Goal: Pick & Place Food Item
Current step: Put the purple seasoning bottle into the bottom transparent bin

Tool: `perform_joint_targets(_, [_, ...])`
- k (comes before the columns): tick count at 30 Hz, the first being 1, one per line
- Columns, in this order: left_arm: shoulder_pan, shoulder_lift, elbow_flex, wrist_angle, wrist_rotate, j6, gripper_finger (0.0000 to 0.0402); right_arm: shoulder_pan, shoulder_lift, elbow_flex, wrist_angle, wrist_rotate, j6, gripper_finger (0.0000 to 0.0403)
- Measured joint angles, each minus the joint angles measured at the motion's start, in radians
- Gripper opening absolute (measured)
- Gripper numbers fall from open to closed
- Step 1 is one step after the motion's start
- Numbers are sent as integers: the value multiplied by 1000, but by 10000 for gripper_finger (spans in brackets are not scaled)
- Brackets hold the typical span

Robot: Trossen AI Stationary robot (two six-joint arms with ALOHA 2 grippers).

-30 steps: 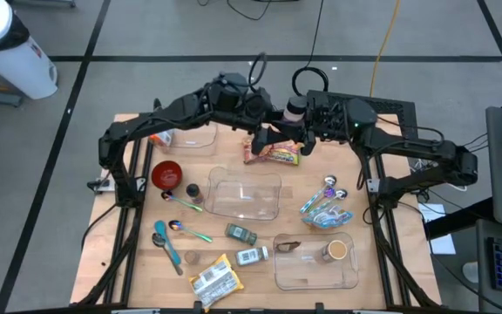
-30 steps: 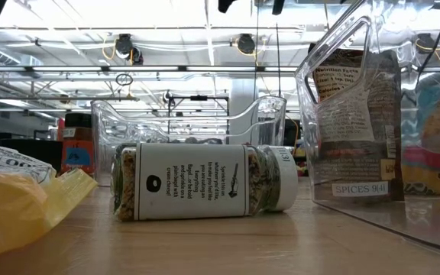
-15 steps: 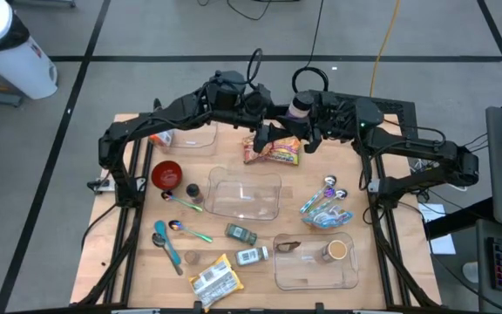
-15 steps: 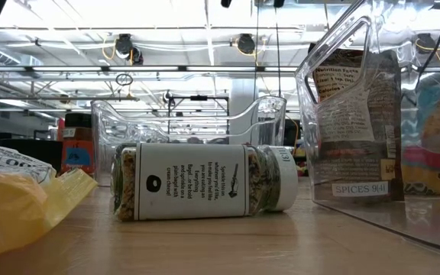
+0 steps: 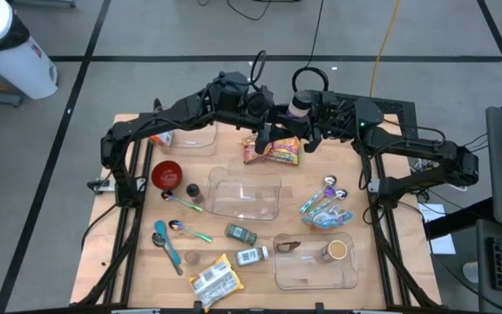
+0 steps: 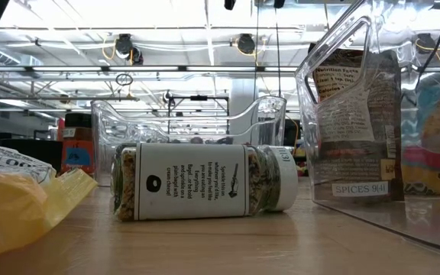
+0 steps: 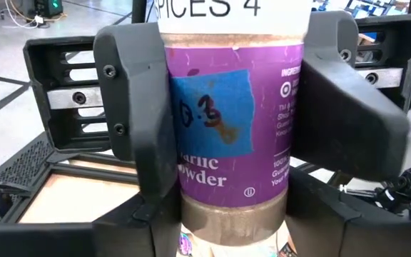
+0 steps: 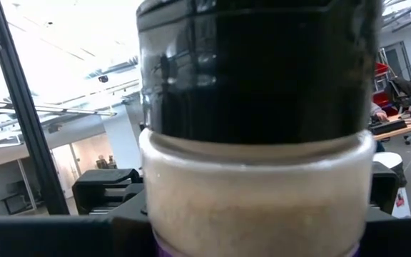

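a workshop floor with taped grey tiles lies round a wooden bench [image 5: 138, 262] crowded with spice things. high over its far middle, the garlic powder jar [image 7: 230, 135] hangs in the air between the two arms, purple label and brown blotch on a blue square facing the left wrist camera. the right pincer [image 7: 223, 135] has its two dark fingers [image 7: 138, 121] pressed flat on either side of the jar, about half spread because the jar's width keeps them there, so it is plainly what carries the weight. the left pincer [image 5: 273, 118] sits right against the same jar from the opposite side; whether its fingers have taken hold cannot be told, since the right wrist view shows only the black cap and pale powder filling the picture. the jar being held out between both arms looks like a hand-over, judged from the pose alone. directly beneath both pincers a colourful snack bag [image 5: 274, 151] lies on the bench; nearer the front from them sits an empty clear bin [image 5: 245, 195], a likely place for the jar. farther off are a red bowl [image 5: 166, 174], a lying spice bottle [image 6: 205, 183], and a second clear bin [image 5: 315, 260].
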Motion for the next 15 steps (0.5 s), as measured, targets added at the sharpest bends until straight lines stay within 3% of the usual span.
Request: perform_joint_targets(15, [0,3,-1,-13,2,35,195,-2,0,0,20,-5,-11,197])
